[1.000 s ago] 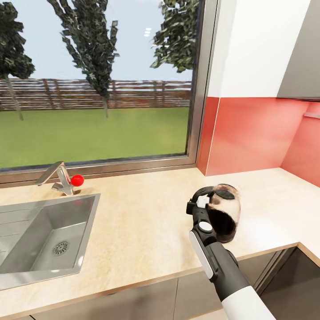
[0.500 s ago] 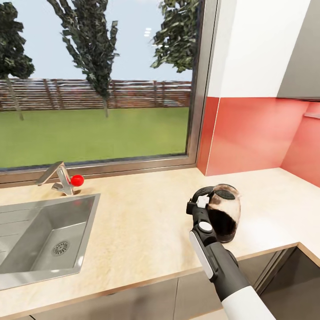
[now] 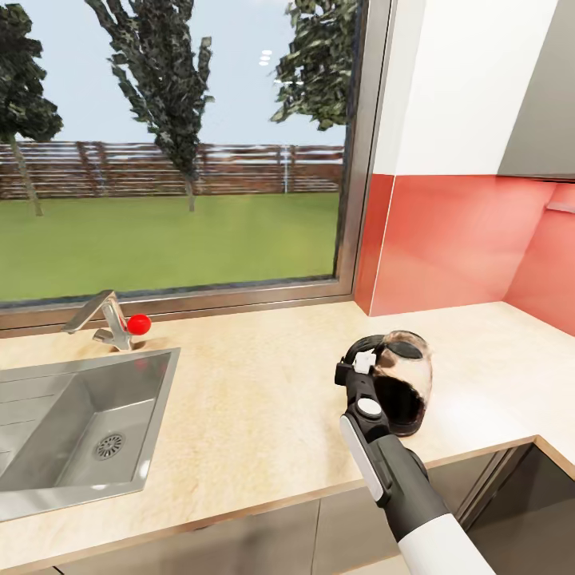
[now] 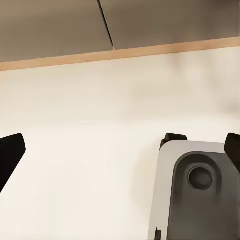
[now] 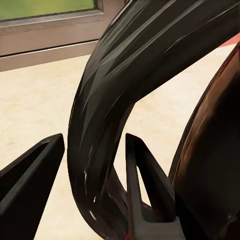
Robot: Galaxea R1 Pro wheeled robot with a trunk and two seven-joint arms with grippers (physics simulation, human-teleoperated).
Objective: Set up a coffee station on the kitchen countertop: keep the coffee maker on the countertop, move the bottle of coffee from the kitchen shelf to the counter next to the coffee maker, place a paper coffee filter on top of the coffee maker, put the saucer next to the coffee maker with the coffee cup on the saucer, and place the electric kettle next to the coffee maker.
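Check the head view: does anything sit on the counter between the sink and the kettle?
No. In the head view, the stretch of countertop between the sink and the kettle, at the right gripper, is bare.

No legible text, label, brand, number or sign is showing in any view. The electric kettle [image 3: 399,383], countertop [image 3: 255,399] and sink [image 3: 48,431] are bearing no readable markings.

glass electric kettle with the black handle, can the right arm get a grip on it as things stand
Probably yes: the right gripper is already at the glass electric kettle, its fingers either side of the black curved handle, nothing between.
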